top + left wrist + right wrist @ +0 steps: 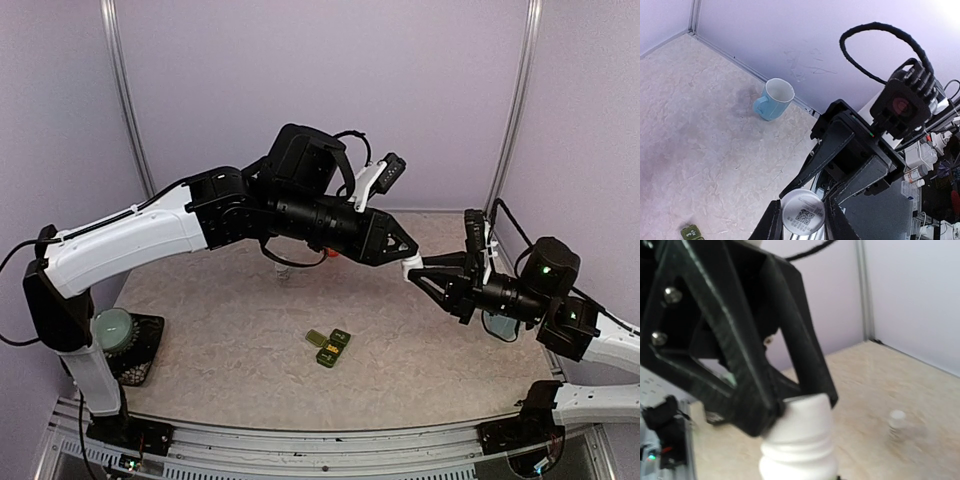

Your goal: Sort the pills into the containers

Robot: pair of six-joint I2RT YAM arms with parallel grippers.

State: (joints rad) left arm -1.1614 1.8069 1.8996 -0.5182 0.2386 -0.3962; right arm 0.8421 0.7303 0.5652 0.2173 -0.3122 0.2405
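Note:
A white pill bottle [412,264] hangs in the air over the middle of the table, held at both ends. My left gripper [403,250] is shut on its base end; the round base [802,212] with a printed code faces the left wrist camera. My right gripper [424,272] is shut on the other end, its fingers [812,167] converging on the bottle. In the right wrist view the ridged bottle [800,440] rises from the bottom edge. The dark green containers [330,347] lie on the table with one lid open, also seen in the left wrist view [691,232]. Yellow pills show in the open one.
A pale blue mug [774,99] stands by the wall at the right, partly hidden behind my right arm [497,325]. A small clear bottle with a white cap sits under my left arm. A pale green round object [112,330] rests on a black base at the far left.

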